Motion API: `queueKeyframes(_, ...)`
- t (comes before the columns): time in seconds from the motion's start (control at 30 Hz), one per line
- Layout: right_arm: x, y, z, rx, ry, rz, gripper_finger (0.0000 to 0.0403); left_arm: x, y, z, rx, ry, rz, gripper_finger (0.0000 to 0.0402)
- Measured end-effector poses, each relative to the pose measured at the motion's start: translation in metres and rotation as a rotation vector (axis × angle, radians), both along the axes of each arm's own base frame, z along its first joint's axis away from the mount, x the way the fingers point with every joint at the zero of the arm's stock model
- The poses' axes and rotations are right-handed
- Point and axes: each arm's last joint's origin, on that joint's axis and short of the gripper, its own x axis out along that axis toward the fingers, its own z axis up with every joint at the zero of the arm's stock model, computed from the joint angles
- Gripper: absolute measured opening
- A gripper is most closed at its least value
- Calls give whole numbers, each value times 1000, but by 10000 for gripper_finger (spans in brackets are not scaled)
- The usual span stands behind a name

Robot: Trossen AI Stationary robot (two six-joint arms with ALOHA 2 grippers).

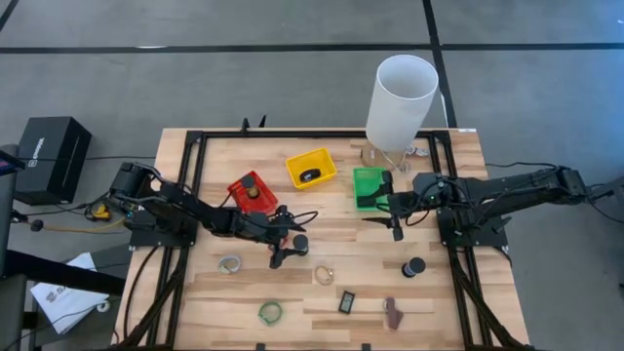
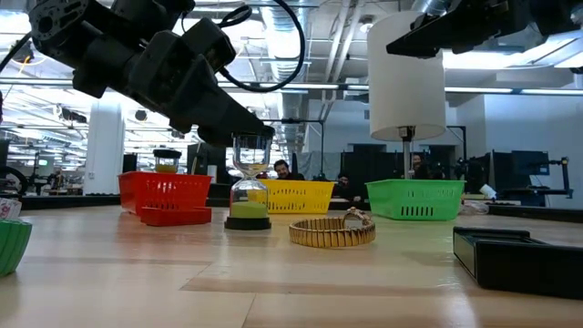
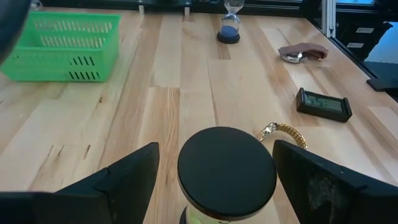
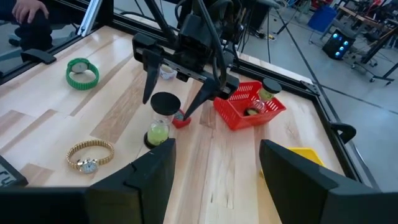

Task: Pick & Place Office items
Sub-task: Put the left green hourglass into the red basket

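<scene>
Green-sand hourglass [image 3: 226,171] stands between open left pincer [image 3: 214,180] fingers.

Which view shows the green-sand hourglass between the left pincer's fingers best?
Right wrist view: the hourglass stands upright between the open left pincer fingers. Low view shows its side, left wrist only its black cap, high view little.

The counter [image 3: 186,68] is showing pale, matt wood planks. The baskets [image 2: 414,198] are looking like glossy slotted plastic. The watch [image 2: 332,231] is shining as gold metal. The sand timer [image 4: 159,118] is having clear glass under a matt black cap.
</scene>
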Motion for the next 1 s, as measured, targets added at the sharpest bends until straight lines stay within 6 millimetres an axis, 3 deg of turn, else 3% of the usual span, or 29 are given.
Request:
queueKeyframes(0.6,0,0,0,-25,-1,9,224,0,0,1,-15,-3,7,211)
queueKeyframes(0.87,0,0,0,-25,-1,8,224,-1,2,8,-42,-24,32,243)
queueKeyframes(1.0,0,0,0,-25,-1,8,224,-6,5,23,-35,-61,42,227)
